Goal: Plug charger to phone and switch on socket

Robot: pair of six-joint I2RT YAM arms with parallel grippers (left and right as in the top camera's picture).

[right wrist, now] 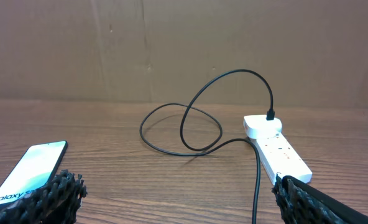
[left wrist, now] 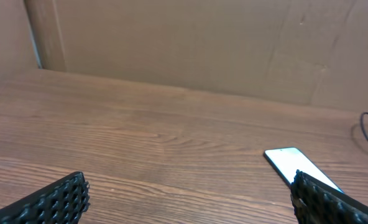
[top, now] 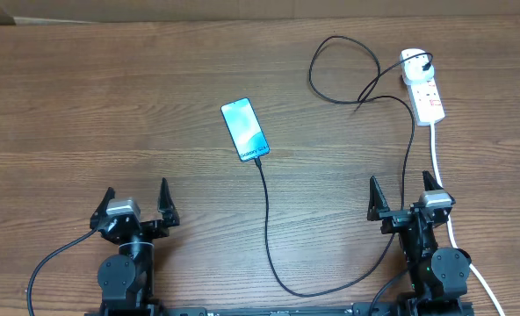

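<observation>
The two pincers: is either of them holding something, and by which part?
Nothing is held. The left pincer and the right pincer both stand open and empty; the phone lies untouched.

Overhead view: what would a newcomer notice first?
The phone with its bright blue screen, lying mid-table, stands out most. A thin black charger cable loops from its near end round to the white socket at the far right. The left gripper and right gripper sit open at the near edge.
</observation>
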